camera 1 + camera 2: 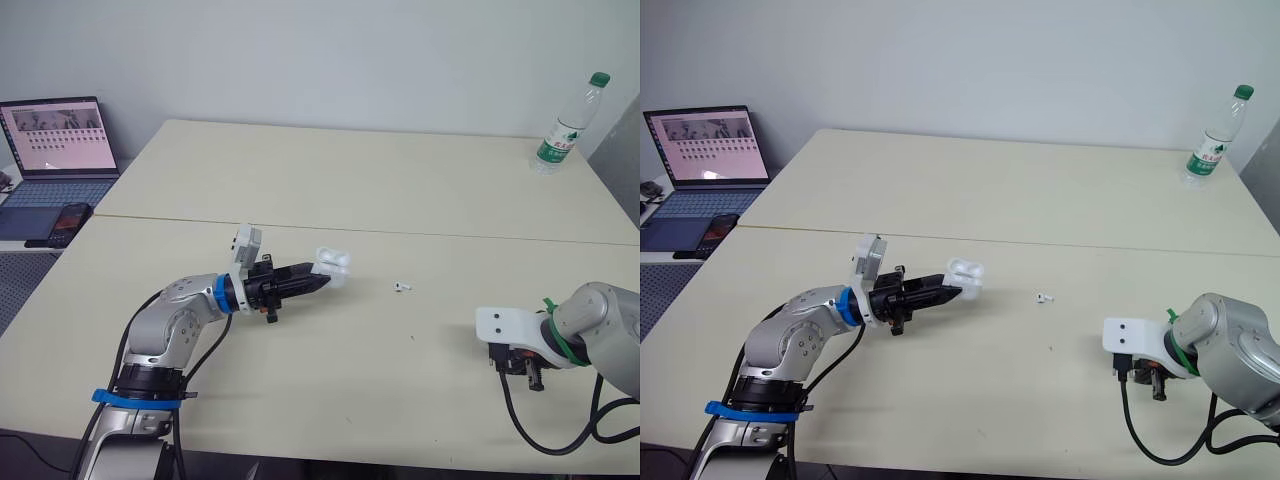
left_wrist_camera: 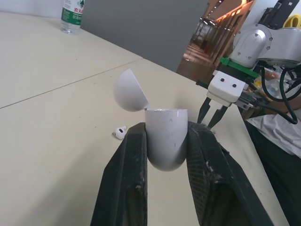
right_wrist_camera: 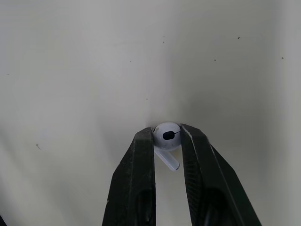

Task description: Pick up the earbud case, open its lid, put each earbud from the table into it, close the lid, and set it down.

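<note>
We see the left gripper [image 1: 322, 281] clamped on the body of the earbud case [image 1: 335, 266], just left of centre in the head view, held over the counter [image 1: 400, 180]. Its lid [image 2: 129, 89] stands open on its hinge. The right gripper [image 1: 533, 378], at the lower right of the frame, is closed on one earbud [image 3: 167, 135], pinching its rounded head with the stem lying between the fingers. From the wrist view we cannot quite tell whether that earbud is clear of the counter. The second earbud [image 1: 403, 287] lies loose on the counter, between the two grippers and nearer the case.

As we judge it, the coming move turns on one relation. The case lies well apart to the left of the right gripper and somewhat higher in the frame. The held earbud must therefore travel leftward, past the loose one, and go stem first into the case's open mouth.
</note>
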Robot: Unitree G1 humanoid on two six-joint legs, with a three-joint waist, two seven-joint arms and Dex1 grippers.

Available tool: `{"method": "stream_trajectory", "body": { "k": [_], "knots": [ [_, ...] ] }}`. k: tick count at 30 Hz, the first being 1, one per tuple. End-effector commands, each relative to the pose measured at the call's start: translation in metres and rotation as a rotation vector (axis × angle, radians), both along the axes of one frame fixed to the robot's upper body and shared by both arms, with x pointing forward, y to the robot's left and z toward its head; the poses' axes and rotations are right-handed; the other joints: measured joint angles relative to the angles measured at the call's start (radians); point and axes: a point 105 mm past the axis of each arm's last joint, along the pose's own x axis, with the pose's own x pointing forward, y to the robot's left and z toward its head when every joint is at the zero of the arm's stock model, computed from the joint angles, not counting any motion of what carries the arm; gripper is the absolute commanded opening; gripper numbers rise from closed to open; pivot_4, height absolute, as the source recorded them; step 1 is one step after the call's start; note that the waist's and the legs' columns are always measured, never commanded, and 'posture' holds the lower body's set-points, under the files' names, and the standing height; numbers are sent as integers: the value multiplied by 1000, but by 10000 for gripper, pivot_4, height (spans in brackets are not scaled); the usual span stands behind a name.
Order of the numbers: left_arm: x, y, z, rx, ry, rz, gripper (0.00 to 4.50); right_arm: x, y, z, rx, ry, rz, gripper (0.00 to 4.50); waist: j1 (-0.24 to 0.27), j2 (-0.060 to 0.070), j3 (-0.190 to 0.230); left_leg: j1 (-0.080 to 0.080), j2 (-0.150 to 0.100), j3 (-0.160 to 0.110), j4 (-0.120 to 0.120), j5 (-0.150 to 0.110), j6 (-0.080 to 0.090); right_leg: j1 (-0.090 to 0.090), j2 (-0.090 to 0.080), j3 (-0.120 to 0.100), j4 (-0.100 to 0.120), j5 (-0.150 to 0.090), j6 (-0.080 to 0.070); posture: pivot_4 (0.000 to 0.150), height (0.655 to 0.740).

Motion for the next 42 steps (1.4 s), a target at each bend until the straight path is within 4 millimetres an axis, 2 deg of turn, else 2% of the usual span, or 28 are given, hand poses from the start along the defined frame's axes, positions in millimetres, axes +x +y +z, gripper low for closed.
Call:
{"method": "stream_trajectory", "body": {
  "k": [1, 6, 8, 12, 17, 26, 31, 35, 42],
  "knots": [
    [-4, -2, 10, -10, -40, -12, 7607, 2, 3, 8, 7, -26, 13, 3968, 0, 0, 0, 0, 0, 0, 0, 0, 0, 0, 0, 0, 0, 0, 0, 1500, 7362],
    [-4, -5, 10, -21, -43, -10, 7607, 33, 26, 32, 169, -229, 18, 3968, -4, 0, 0, 0, 0, 0, 0, 0, 0, 0, 0, 0, 0, 0, 0, 1500, 7362],
    [1, -7, 9, -18, -53, 19, 7607, 52, 45, 53, 348, -345, -43, 3968, -5, 0, 0, 0, 0, 0, 0, 0, 0, 0, 1, 0, 1, 0, 0, 1500, 7362],
    [20, -12, 7, 17, -86, 119, 7607, 69, 67, 84, 610, -477, -146, 3968, -1, -1, 0, 0, 0, -1, 0, 1, -1, 0, 1, 0, 1, 0, 0, 1500, 7362],
    [43, -30, 17, -12, -186, 256, 7607, 85, 88, 119, 962, -565, -307, 3968, 4, -1, 0, -2, -1, -1, 0, 1, -1, 0, 0, 0, 1, 1, 0, 1500, 7362],
    [66, -66, 36, -109, -365, 482, 7607, 94, 109, 157, 1398, -585, -443, 3968, 3, -1, 0, -2, -1, -1, -1, 0, -1, -1, -4, 0, 0, 1, 0, 1500, 7362],
    [67, -91, 41, -103, -465, 541, 7607, 95, 113, 164, 1519, -589, -481, 3968, 2, -1, 0, -2, -2, -1, -1, 0, -1, -1, -3, -1, 1, 1, 0, 1500, 7362],
    [54, -114, 44, -130, -518, 535, 7607, 96, 114, 166, 1570, -578, -512, 3968, 2, -1, 0, -2, -2, 0, -1, 0, 0, -1, -2, 0, 0, 1, 0, 1500, 7362],
    [43, -127, 50, -201, -563, 507, 7607, 94, 117, 161, 1608, -533, -562, 3968, -2, -1, 0, -2, -1, 0, -2, 0, 0, -1, -1, 0, 0, 1, 0, 1500, 7362]
  ]
}}
